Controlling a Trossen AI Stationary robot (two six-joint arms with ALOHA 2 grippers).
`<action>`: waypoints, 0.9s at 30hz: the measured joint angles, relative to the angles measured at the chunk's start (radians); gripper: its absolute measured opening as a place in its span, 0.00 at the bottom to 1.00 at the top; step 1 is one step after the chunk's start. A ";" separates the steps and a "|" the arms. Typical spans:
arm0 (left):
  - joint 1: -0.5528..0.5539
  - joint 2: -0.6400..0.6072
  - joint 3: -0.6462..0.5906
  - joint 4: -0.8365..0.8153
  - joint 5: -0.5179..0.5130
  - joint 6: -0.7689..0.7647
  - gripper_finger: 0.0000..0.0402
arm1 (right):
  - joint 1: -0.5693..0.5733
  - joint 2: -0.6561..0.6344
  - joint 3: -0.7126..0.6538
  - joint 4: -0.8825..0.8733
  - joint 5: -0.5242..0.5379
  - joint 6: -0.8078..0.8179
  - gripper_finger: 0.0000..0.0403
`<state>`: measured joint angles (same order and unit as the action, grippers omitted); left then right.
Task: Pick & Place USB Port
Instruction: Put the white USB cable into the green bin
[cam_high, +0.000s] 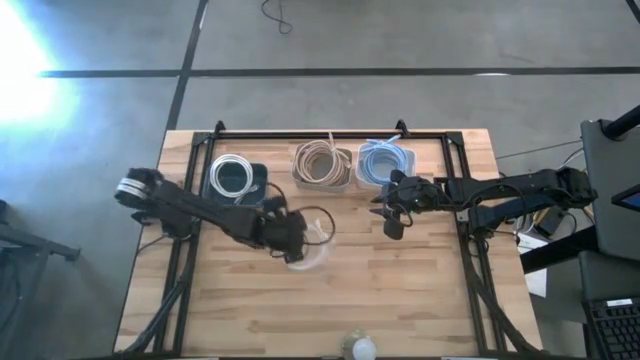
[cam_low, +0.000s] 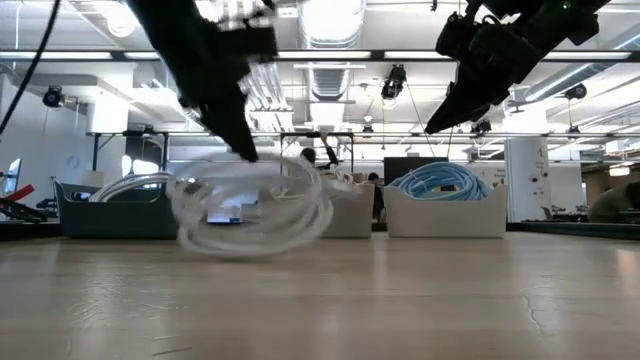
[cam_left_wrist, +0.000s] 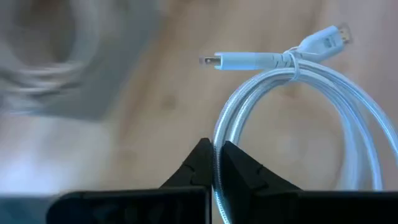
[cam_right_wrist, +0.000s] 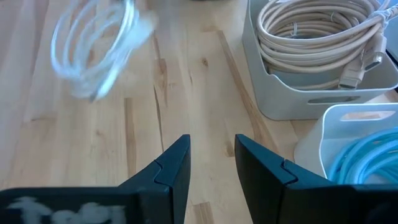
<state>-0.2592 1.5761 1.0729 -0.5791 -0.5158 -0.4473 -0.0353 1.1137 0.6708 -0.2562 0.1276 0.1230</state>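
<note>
Gripping the coiled white USB cable (cam_high: 308, 243) at table centre, the left gripper (cam_high: 284, 231) pinches one loop, the coil hanging off the wood toward 4 o'clock. The dark bin (cam_high: 236, 178) lies at 10 o'clock. The right gripper (cam_high: 392, 222) waits with fingers apart, at 3 o'clock.

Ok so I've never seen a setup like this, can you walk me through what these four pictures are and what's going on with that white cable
They show a two-armed robot at a wooden table, from four cameras: one overhead, one at table height, one on each wrist. At the back stand three bins: a dark bin with white cable, a middle bin with beige cable, and a right bin with blue cable. The left gripper is shut on a coiled white USB cable, which hangs above the table; its wrist camera shows the cable pinched between the fingers. The right gripper is open and holds nothing, near the blue cable's bin.
</note>
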 joint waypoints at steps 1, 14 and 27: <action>0.000 -0.033 0.000 -0.030 -0.033 -0.015 0.04 | 0.000 0.000 0.000 0.000 0.000 0.000 0.29; 0.027 -0.336 0.001 -0.578 -0.528 -0.363 0.04 | 0.000 0.000 0.000 0.000 0.000 0.000 0.29; 0.082 -0.412 -0.081 -0.961 -0.533 -0.716 0.04 | 0.000 0.000 0.000 0.000 0.000 0.008 0.29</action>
<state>-0.1772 1.1644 0.9923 -1.5401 -1.0487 -1.1630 -0.0349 1.1137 0.6708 -0.2565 0.1279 0.1307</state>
